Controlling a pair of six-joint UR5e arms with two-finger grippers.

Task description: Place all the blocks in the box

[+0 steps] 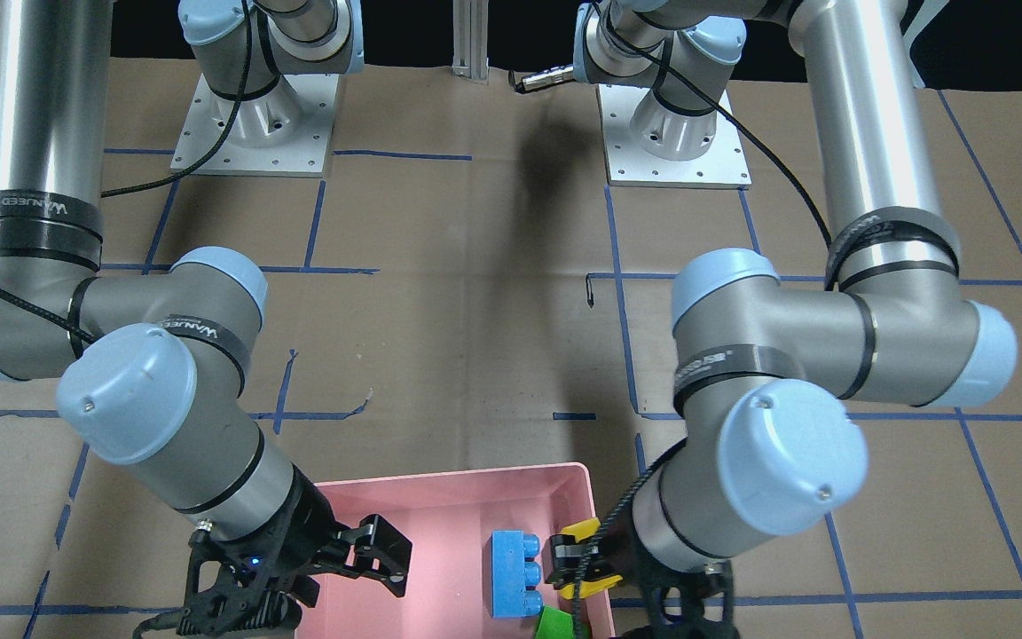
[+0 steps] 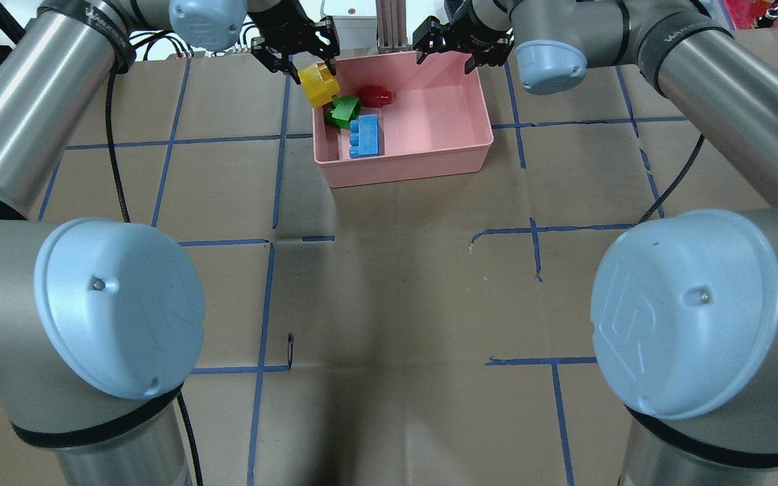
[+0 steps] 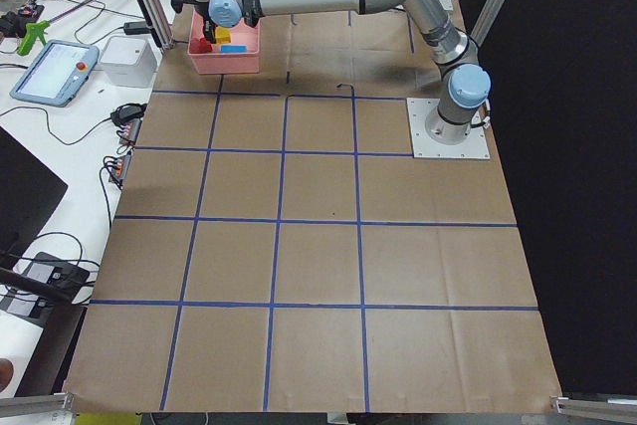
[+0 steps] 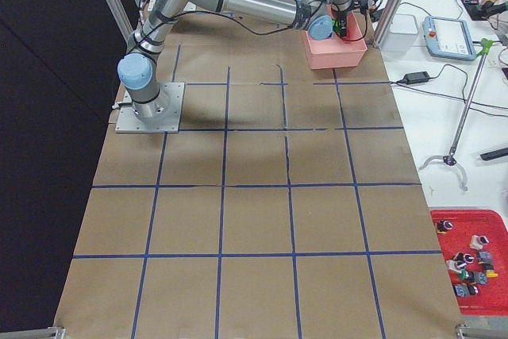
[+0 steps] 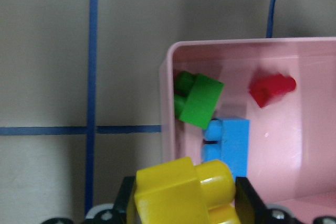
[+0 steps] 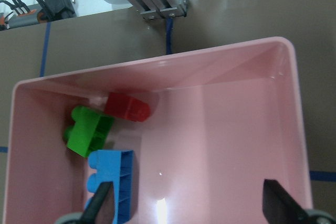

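Box (image 2: 416,172), upper centre, holds green block (image 2: 344,111), red block (image 2: 375,96) and blue block (image 2: 365,135) — yellow block (image 2: 319,86) not yet in, clamped by left gripper (image 2: 311,71) over the upper-left rim — right gripper (image 2: 446,59) gapes empty.

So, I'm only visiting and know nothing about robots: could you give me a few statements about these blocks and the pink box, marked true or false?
The left gripper holds the yellow block over the pink box's rim. True.
All four blocks lie in the pink box. False: only the green block, red block and blue block lie in it.
The right gripper holds the red block. False: the right gripper is open and empty.
The blue block lies next to the green block. True.
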